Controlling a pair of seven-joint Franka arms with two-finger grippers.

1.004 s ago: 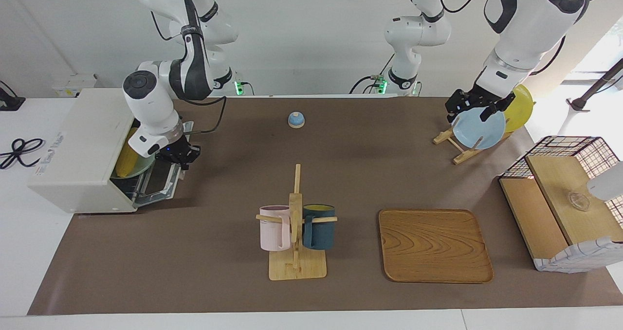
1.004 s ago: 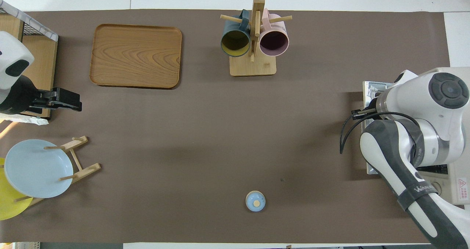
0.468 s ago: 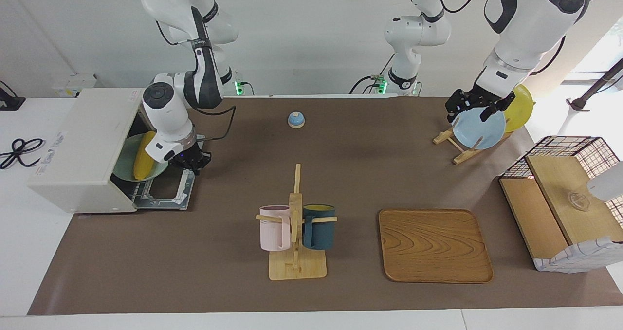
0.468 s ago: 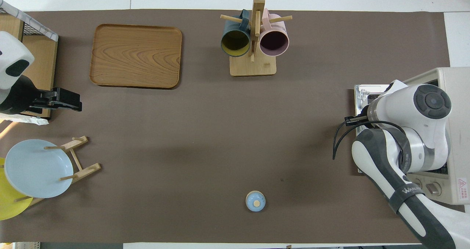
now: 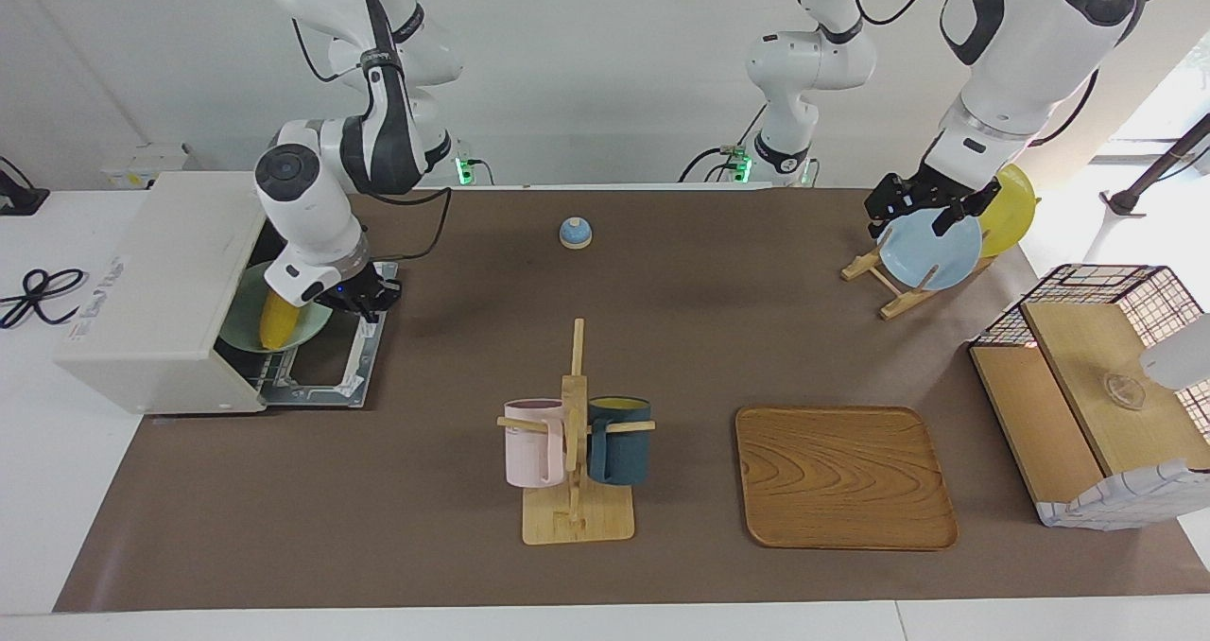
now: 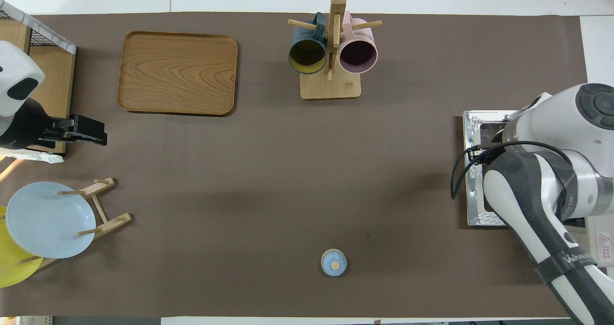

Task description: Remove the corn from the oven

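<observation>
The right arm (image 6: 551, 171) covers the oven (image 6: 602, 241); only the dropped door (image 6: 475, 123) shows beside it.

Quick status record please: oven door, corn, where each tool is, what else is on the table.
oven: door down flat, open
corn: inside the oven mouth, lying on a green plate
right tool: over the open door, beside the corn, not holding it
left tool: waiting, open, high up beside the blue plate in the plate rack
other: mug stand, wooden tray, small blue lid
</observation>
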